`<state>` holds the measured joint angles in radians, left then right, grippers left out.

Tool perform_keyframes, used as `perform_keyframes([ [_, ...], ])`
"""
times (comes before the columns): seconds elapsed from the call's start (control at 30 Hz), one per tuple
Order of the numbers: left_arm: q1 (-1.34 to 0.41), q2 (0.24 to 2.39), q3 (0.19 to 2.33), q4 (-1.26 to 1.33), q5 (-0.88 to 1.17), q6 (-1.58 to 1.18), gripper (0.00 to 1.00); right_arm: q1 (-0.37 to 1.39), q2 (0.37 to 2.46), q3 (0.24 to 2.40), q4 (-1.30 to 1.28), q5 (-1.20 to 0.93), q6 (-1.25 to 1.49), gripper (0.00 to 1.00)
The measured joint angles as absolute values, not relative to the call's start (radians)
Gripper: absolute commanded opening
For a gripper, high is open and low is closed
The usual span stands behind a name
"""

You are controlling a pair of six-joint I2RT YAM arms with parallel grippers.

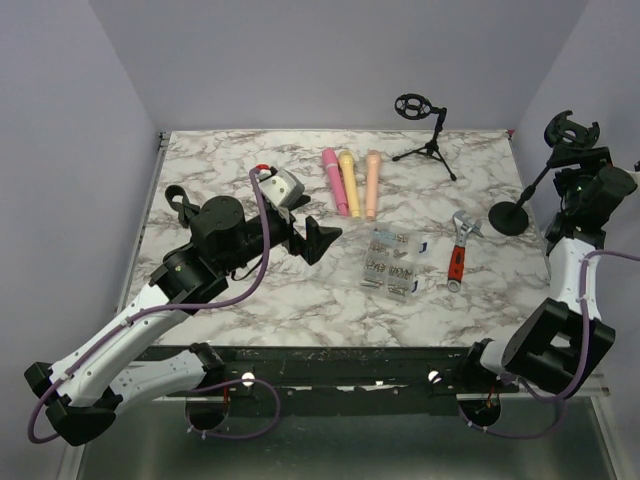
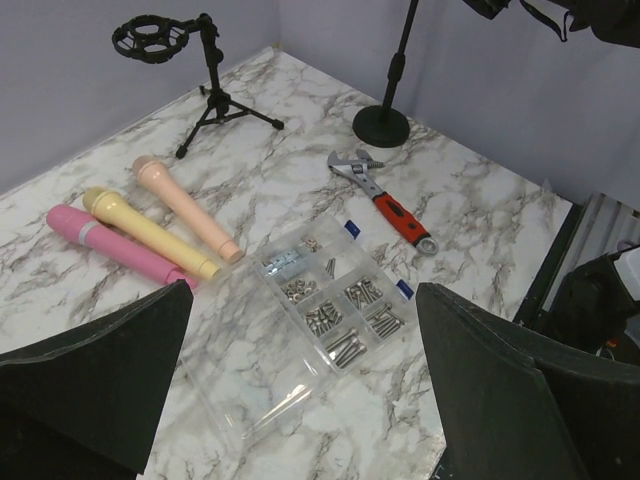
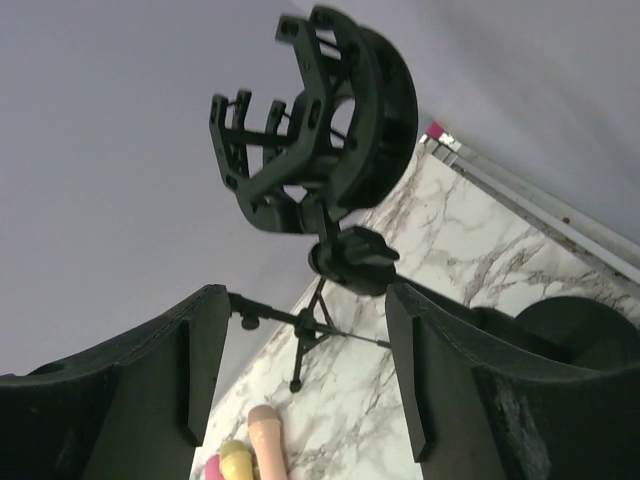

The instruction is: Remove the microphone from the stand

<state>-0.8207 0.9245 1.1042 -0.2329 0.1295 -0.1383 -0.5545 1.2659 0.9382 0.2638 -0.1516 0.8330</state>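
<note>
The right gripper is raised beside the tall stand, its jaws apart and closed on nothing. The stand's mount sits just past the fingertips. The knob under it lies between the fingers, nearer the right one. I cannot tell whether it touches that one, and it is clear of the left one. Far beyond this gripper and lower down stands the tripod.

The left gripper hovers high over the table, spread wide and holding nothing. A clear box of screws lies just ahead of it, between the lines of its fingers. The three mics lie flat on the table ahead and toward its left finger, side by side. The pink mic touches the yellow mic, and the peach mic lies just beside them. A wrench lies past the box toward the right finger. Farther ahead stand the tripod on the left and the stand's round base on the right.
</note>
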Motion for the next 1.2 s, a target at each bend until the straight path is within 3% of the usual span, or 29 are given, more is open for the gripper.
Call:
perform_keyframes([
  [0.4, -0.822, 0.929, 1.104, -0.234, 0.101, -0.116, 0.99, -0.505, 1.403, 1.142, 0.159, -0.034, 0.715, 0.60],
  [0.53, -0.822, 0.935, 1.104, -0.235, 0.100, -0.115, 0.99, -0.476, 1.422, 1.170, 0.131, 0.010, 0.669, 0.41],
  [1.2, -0.822, 0.929, 1.105, -0.235, 0.089, -0.101, 0.99, -0.445, 1.412, 1.111, 0.167, 0.110, 0.599, 0.41],
])
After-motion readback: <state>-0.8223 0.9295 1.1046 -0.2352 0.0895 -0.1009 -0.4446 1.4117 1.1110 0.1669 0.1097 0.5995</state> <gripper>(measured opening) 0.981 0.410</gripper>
